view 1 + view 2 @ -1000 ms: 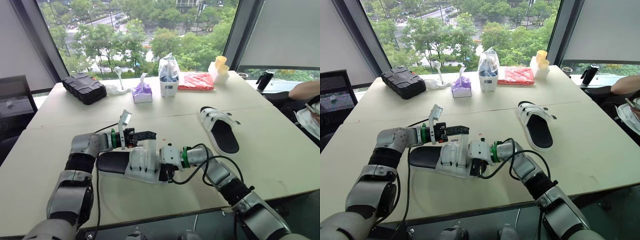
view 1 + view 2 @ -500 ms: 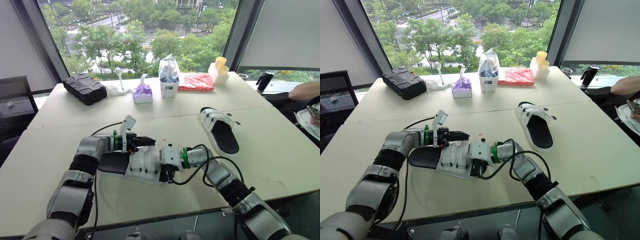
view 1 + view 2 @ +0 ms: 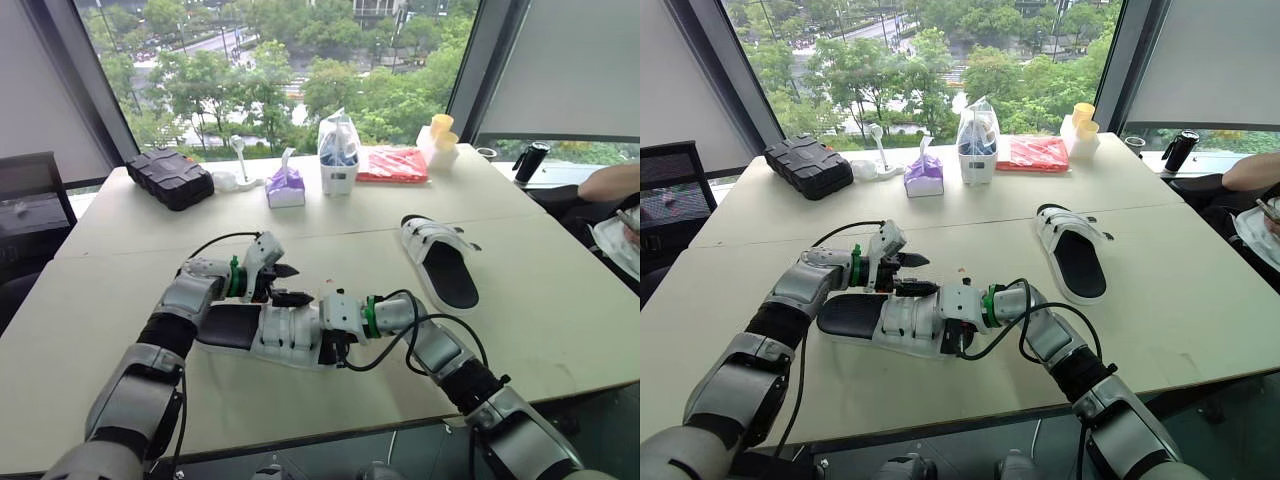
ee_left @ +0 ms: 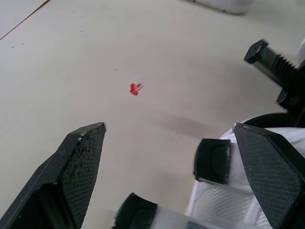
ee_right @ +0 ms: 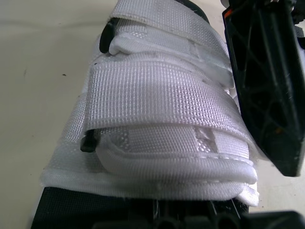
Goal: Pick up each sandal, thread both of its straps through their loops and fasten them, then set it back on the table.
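Found the near sandal (image 3: 270, 330) lying sole down toward the 6 o'clock side of the worktop (image 3: 120, 250), with its black heel end pointing to 9 o'clock and its white straps (image 5: 162, 95) wrapped across the top nearer 3 o'clock. Saw the right gripper (image 3: 333, 343) close against the sandal's 3 o'clock end, but could not tell how those jaws stood.

Noted the left gripper (image 3: 288, 284) poised at the sandal's 12 o'clock edge, jaws spread wide and holding nothing. Saw one fingertip (image 4: 86, 143) over bare worktop and the other (image 4: 267, 162) above the edge of a strap. Spotted a small red mark (image 4: 136, 88) on the worktop just beyond those fingertips.

Saw the far sandal (image 3: 440, 262) at 2 o'clock from the first and well apart from both grippers. Found it sole down too, with the strapped end toward 11 o'clock and the open black footbed toward 5 o'clock.

Counted a row along the 12 o'clock edge:
- a black case (image 3: 168, 177) at 10 o'clock
- a small white object (image 3: 237, 165) beside the case
- a purple tissue pack (image 3: 285, 185)
- a clear bag (image 3: 337, 150)
- a red packet (image 3: 392, 162)
- yellow cups (image 3: 440, 130) at 1 o'clock

Noticed a black flask (image 3: 528, 160) past the worktop's 2 o'clock corner, and a person's arm (image 3: 608, 183) at the 3 o'clock edge.
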Robot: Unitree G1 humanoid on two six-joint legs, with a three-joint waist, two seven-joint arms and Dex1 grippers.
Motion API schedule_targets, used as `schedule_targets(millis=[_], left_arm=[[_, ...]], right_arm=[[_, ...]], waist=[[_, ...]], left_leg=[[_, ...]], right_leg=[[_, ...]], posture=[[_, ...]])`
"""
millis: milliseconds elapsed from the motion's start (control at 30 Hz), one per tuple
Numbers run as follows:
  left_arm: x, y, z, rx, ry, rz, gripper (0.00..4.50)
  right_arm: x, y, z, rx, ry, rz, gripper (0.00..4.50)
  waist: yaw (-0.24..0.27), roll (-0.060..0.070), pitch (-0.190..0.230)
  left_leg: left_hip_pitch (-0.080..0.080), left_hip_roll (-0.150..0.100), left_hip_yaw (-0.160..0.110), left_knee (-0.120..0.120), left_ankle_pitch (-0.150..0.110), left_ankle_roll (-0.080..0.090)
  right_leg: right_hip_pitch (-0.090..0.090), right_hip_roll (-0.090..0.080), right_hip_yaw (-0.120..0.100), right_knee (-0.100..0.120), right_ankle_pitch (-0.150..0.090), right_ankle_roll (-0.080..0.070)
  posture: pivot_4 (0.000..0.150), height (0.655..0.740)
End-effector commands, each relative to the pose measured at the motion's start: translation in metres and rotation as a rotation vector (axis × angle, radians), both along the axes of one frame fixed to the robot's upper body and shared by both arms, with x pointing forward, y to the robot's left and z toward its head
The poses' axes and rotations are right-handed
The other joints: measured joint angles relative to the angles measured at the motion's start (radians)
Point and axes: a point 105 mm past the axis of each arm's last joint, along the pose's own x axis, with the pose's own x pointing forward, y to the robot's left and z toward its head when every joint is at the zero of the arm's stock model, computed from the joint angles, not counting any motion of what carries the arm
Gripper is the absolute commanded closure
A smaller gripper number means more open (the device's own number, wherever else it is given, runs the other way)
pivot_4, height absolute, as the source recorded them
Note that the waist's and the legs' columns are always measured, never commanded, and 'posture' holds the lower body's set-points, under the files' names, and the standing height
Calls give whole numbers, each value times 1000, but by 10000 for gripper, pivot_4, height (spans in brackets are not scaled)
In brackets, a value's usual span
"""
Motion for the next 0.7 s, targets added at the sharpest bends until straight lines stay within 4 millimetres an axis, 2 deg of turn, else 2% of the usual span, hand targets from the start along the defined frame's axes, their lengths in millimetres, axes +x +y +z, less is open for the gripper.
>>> schedule_targets(millis=[33, 200, 367, 500, 600, 700], left_arm=[[-1, 13, -26, 188, -34, -8, 740], [5, 21, -29, 251, -79, 4, 740], [8, 32, -20, 233, -99, 36, 740], [7, 31, 13, 26, -175, 40, 740], [2, 41, 27, -32, -246, 43, 740], [-5, 61, 33, -54, -315, 65, 740]], right_arm=[[-8, -20, -46, -161, 129, -44, 45000], [-8, -19, -46, -157, 129, -44, 45000], [-2, -21, -35, -128, 111, -66, 45000], [0, -25, -22, -111, 81, -69, 45000], [-3, -27, -6, -76, 73, -78, 45000], [-8, -33, 13, -40, 66, -91, 45000]], waist=[[0, 0, 0], [-1, 2, -2], [-2, 2, -2], [-3, 2, -2], [1, 1, -1], [4, 1, -1]], left_leg=[[0, 0, 0, 0, 0, 0], [1, 0, 0, 0, 0, 1], [1, 0, 0, 0, -1, 1], [0, 0, 0, 0, -1, 1], [-6, 0, 0, 0, -1, 1], [-16, -1, 0, 3, 0, 1]], right_leg=[[0, 0, 0, 0, 0, 0], [1, 0, 0, 0, -1, 2], [1, 0, 0, 0, -1, 2], [0, 0, 0, 0, -1, 2], [-5, 0, 0, 0, -1, 1], [-15, -1, 0, 2, 0, 1]], posture=[[1500, 7400], [1500, 7400], [1500, 7400], [1500, 7400], [1500, 7400], [1500, 7400]])
